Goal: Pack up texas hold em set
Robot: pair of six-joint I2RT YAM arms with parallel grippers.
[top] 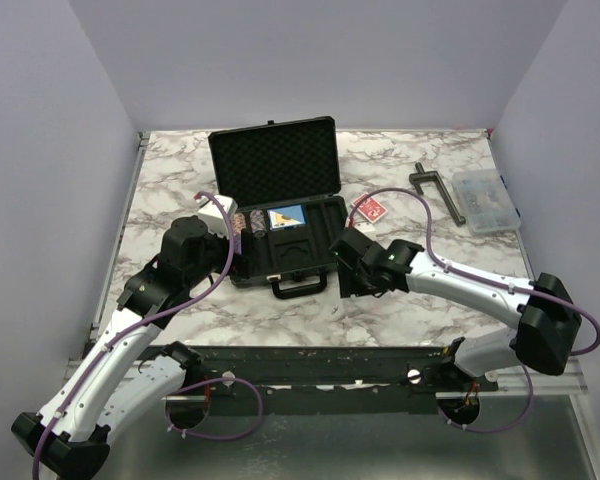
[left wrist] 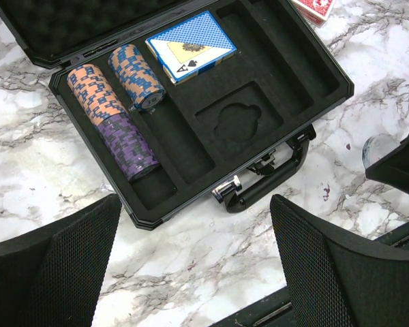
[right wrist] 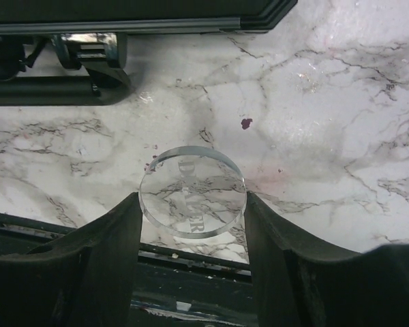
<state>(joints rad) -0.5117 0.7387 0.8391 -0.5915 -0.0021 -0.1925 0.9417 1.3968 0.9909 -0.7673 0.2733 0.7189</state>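
The black case lies open at the table's middle, lid up with foam lining. In the left wrist view its slotted tray holds orange, blue and purple chip stacks and the blue card deck; the handle faces me. The red card deck lies on the table right of the case. My left gripper is open and empty, above the table near the case's front left corner. My right gripper is shut on a clear round dealer button, held just to the right of the handle.
A dark T-shaped metal tool and a clear plastic compartment box lie at the back right. The table's front edge and a black rail run below both grippers.
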